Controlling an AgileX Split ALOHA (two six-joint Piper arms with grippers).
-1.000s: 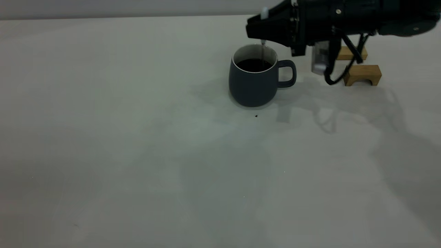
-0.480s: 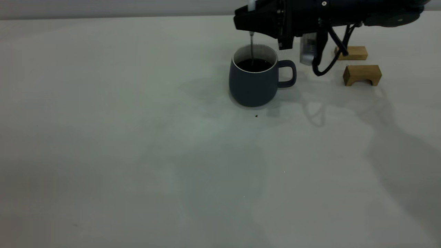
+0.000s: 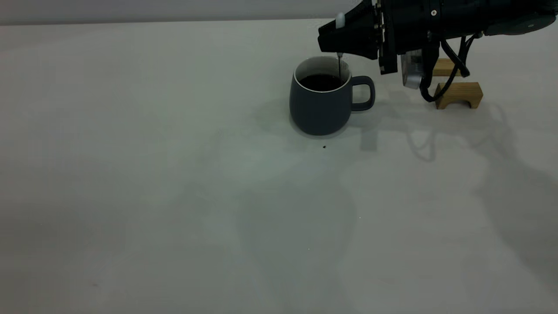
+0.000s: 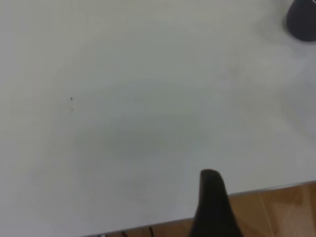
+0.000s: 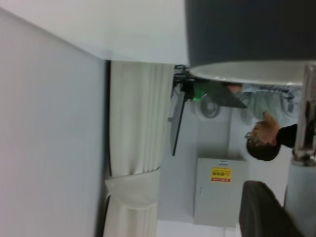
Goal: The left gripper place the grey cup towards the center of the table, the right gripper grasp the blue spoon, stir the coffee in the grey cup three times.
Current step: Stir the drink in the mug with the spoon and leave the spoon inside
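The grey cup [image 3: 320, 104] stands on the table [image 3: 174, 174] right of centre, handle to the right, with dark coffee [image 3: 321, 82] inside. My right gripper [image 3: 336, 38] hovers just over its right rim, shut on the blue spoon [image 3: 339, 19]. The spoon hangs upright with its metal neck dipping into the coffee. The right wrist view shows the cup wall [image 5: 247, 29], the spoon neck [image 5: 308, 113] and one dark finger [image 5: 261, 212]. The left arm is out of the exterior view. Its wrist view shows a single dark finger [image 4: 212, 207] over the table edge, and the cup [image 4: 302, 19] far off.
Two small wooden blocks [image 3: 458, 93] [image 3: 444, 66] sit right of the cup, under the right arm. A tiny dark speck [image 3: 324, 147] lies just in front of the cup. A person [image 5: 266, 138] shows in the background of the right wrist view.
The right gripper carried the spoon to the left side of the cup, lifting a little. It then swung back to the right side and came lower. The cup has not moved.
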